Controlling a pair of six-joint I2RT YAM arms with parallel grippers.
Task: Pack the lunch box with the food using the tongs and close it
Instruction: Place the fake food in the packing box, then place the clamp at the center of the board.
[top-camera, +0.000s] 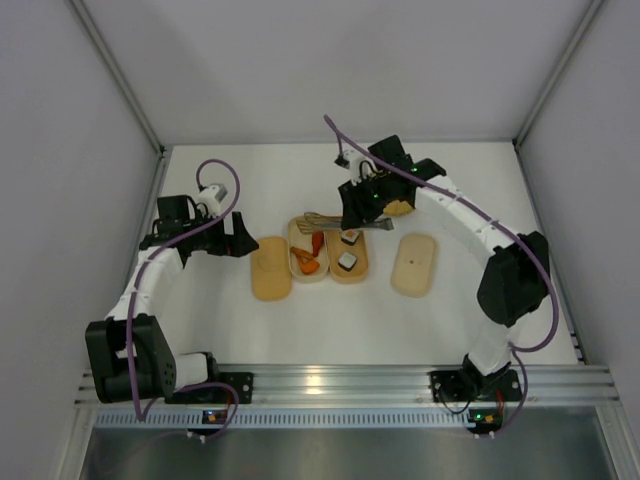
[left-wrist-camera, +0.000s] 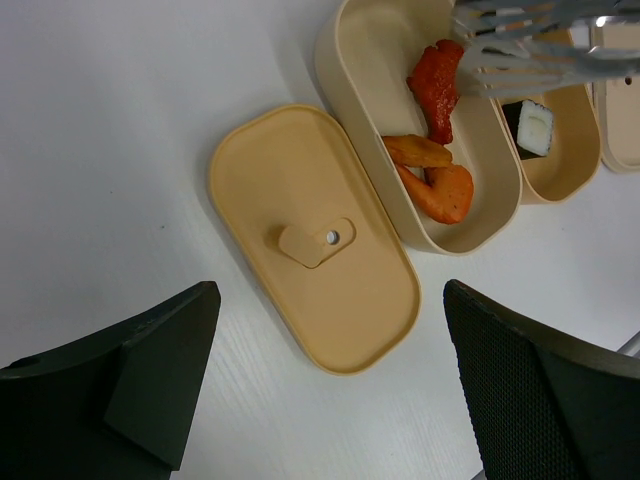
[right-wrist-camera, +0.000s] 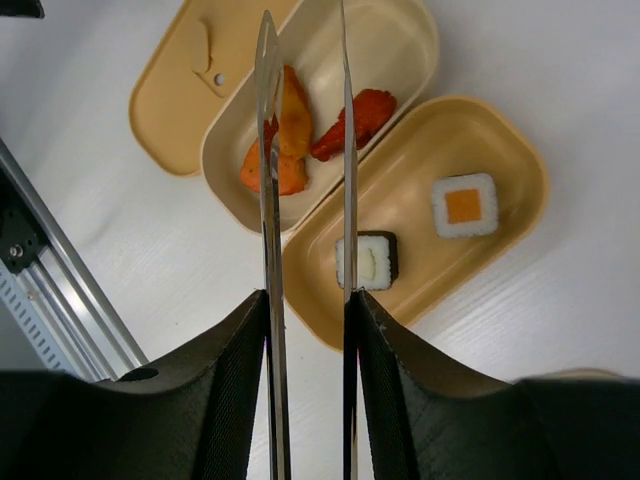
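Bottom centre, my right gripper (right-wrist-camera: 310, 330) clamps the tongs (right-wrist-camera: 268, 200), arms parted and empty, long axis running up the frame over the orange-red pieces (right-wrist-camera: 290, 140) at upper centre; the two sushi rolls (right-wrist-camera: 465, 205) lie right of them, in the adjoining lunch-box tray (right-wrist-camera: 500, 140).

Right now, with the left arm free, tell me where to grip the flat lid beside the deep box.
Probably the small raised tab at the middle of the lid, from straight above with the left gripper, jaws open. The lid lies flat on the table, one long edge close against the deep box, so the rim offers little purchase.
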